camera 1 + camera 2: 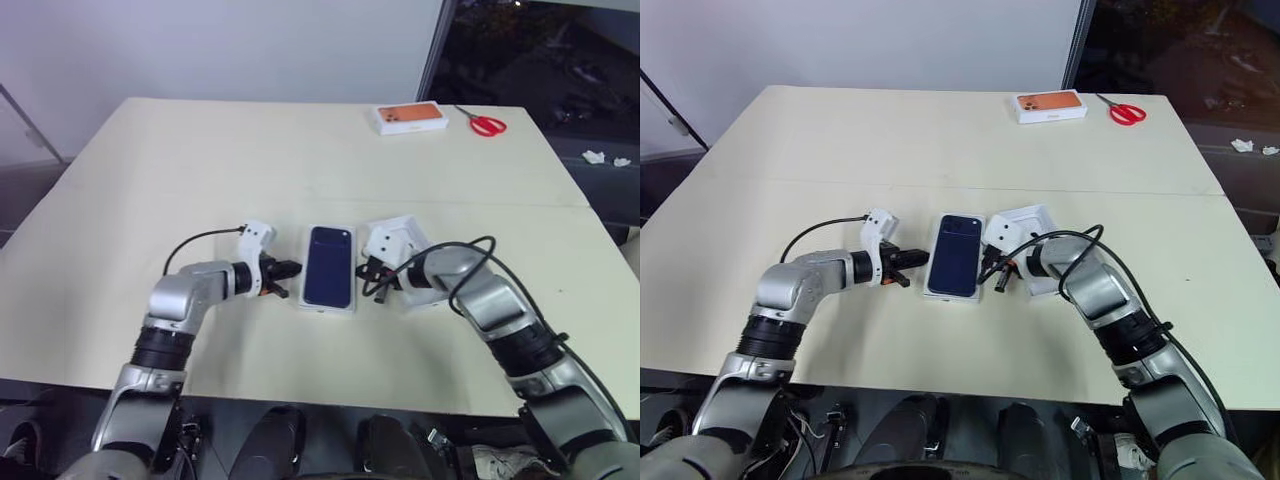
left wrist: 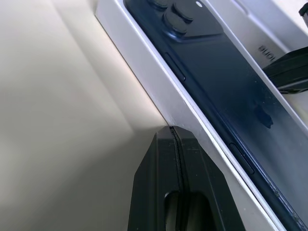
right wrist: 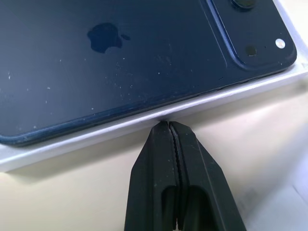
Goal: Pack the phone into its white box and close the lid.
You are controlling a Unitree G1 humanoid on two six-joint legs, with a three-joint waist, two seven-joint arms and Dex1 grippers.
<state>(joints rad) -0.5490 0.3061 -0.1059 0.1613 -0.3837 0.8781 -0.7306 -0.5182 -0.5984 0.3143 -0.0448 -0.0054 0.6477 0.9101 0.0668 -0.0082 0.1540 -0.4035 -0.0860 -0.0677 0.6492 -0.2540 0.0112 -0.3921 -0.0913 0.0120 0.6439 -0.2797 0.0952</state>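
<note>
Left gripper: the left gripper (image 1: 288, 268) has its two black fingers pressed together with nothing between them, tips right at the left long wall of the white box (image 2: 159, 91).
Right gripper: the right gripper (image 1: 991, 270) is clenched the same way, empty, its tips against the opposite long wall in the right wrist view.
Phone: the phone (image 1: 329, 265) lies back up in the white box, camera bump at the far end; from here it looks seated flat.
Step in hand: I'd judge both closed grippers are squaring the box from either side, so the pushes should be even and light, or the tray will skew or slide.
Lid: the white piece (image 1: 414, 232) just beyond the right gripper may be the lid; I can't tell for sure.
Table: cream tabletop (image 1: 200, 170).
Far edge: a box with an orange phone picture (image 1: 410, 118) and red scissors (image 1: 487, 124) sit close together.
</note>
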